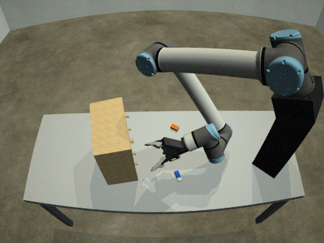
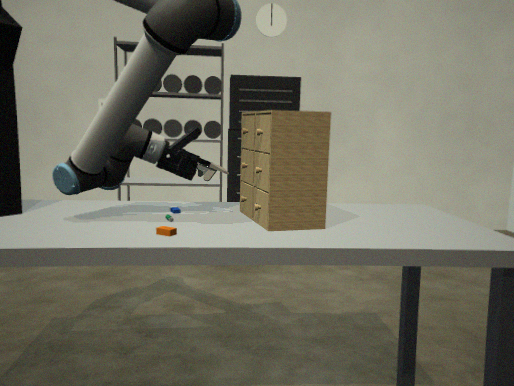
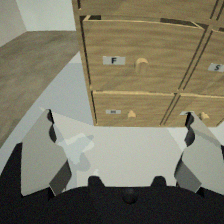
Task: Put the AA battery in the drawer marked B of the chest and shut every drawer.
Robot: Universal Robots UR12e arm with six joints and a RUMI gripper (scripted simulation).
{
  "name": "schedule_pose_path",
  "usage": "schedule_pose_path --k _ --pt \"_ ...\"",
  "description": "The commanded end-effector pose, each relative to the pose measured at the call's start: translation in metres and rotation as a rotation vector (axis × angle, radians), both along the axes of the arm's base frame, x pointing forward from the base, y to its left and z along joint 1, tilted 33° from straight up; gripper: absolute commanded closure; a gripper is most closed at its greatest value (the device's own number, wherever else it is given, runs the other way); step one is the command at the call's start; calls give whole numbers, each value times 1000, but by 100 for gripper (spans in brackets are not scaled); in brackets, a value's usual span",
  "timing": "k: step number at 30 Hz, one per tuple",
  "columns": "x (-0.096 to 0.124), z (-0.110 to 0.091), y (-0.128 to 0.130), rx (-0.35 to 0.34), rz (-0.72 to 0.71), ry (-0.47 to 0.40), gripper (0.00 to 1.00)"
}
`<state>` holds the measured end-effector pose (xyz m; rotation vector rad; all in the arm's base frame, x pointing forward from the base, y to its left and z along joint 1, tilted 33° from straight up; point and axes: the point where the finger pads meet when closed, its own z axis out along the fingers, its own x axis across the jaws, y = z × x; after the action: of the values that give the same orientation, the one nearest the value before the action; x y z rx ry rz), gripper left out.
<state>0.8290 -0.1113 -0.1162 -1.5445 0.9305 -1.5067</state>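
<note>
The wooden chest [image 1: 108,126] [image 2: 300,170] [image 3: 135,40] stands upright on the table, its drawers looking shut. The wrist view shows a drawer labelled F [image 3: 114,60] and one labelled S [image 3: 216,67]; the lower labels are too small to read. I cannot make out the B label. The small green battery [image 2: 169,218] lies on the table between the blue and orange things; in the top view it is mostly hidden below my gripper. My gripper [image 1: 149,157] [image 2: 216,175] [image 3: 119,111] is open and empty, above the table, a short way in front of the drawer fronts and pointing at them, tilted down.
A blue-and-white block [image 1: 178,175] [image 2: 175,210] lies on the table toward the front in the top view. An orange block [image 1: 174,127] [image 2: 166,231] lies on the other side of the battery. Wooden knobs [image 1: 132,141] [image 2: 259,170] [image 3: 142,62] stick out of the drawer fronts.
</note>
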Motion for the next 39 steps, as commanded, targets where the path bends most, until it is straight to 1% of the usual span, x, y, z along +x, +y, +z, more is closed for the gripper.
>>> schedule_pose_path --k 1,20,39 --pt "2 1 0 0 8 -18 0" --pt "3 2 -1 -1 11 -25 0" --pt "5 -2 -3 -1 11 -25 0"
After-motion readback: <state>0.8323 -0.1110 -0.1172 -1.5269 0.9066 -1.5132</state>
